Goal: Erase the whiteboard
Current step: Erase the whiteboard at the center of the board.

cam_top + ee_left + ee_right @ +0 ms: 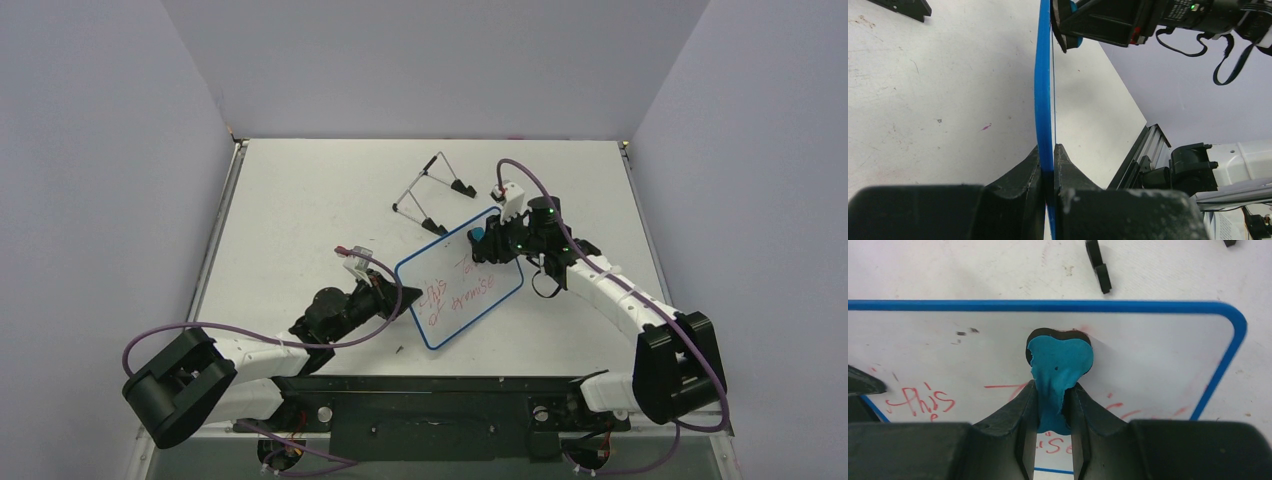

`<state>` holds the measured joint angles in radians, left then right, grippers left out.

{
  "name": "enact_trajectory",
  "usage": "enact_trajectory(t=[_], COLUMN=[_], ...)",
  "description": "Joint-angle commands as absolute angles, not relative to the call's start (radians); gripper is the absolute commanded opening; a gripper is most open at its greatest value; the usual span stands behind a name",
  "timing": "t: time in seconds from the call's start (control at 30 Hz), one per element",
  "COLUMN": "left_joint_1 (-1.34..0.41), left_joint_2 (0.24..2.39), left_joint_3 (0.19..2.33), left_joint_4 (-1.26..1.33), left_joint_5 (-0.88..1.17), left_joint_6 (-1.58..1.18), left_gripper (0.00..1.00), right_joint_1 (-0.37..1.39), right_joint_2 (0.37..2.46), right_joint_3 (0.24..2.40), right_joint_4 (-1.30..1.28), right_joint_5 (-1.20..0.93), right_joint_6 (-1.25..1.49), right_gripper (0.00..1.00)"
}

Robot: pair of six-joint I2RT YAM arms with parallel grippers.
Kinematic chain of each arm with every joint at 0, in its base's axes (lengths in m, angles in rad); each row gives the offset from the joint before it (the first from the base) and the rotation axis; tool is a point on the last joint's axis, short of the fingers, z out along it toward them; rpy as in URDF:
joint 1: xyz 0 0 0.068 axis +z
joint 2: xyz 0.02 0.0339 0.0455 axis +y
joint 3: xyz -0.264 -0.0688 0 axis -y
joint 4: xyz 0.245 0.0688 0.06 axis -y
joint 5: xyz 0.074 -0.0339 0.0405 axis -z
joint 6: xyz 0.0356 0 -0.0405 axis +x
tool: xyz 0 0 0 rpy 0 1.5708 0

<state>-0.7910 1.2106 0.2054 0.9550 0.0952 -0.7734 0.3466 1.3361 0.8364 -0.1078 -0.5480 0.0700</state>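
A small whiteboard (462, 288) with a blue frame and red writing is held tilted above the table. My left gripper (408, 296) is shut on its left edge; in the left wrist view the blue frame (1044, 100) runs edge-on between the fingers. My right gripper (490, 243) is shut on a blue eraser (1060, 365), whose black felt face presses against the board's upper right part (1148, 350). Red writing (920, 400) remains across the middle; the area around the eraser still has red strokes and faint red smears.
A folded wire easel stand (432, 192) with black feet lies on the table behind the board. One of its black feet (1099, 265) shows beyond the board's top edge. The white table (300, 220) has walls on three sides.
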Motion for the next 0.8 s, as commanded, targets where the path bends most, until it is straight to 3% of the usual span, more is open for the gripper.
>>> enact_trajectory(t=[0.0,0.17,0.27,0.53,0.63,0.77], left_joint_1=[-0.802,-0.802,-0.803,-0.803,-0.803,-0.802], left_joint_2=[1.22,1.221,1.221,1.216,1.207,1.198], left_joint_3=[0.252,0.254,0.253,0.244,0.244,0.24], left_joint_4=[1.086,1.088,1.087,1.09,1.086,1.079], left_joint_5=[0.183,0.183,0.181,0.177,0.174,0.171], left_joint_6=[-0.759,-0.762,-0.763,-0.763,-0.763,-0.76], left_gripper=[0.0,0.0,0.0,0.0,0.0,0.0], right_joint_1=[0.361,0.323,0.325,0.444,0.452,0.369], right_joint_2=[1.295,1.317,1.319,1.315,1.318,1.327], right_joint_3=[0.866,0.875,0.874,0.9,0.908,0.897], right_joint_4=[-0.086,-0.092,-0.097,-0.217,-0.232,-0.177], right_joint_5=[-0.536,-0.324,-0.361,-0.727,-0.712,-0.539], right_joint_6=[0.04,0.068,0.065,-0.118,-0.134,-0.059], right_gripper=[0.0,0.0,0.0,0.0,0.0,0.0])
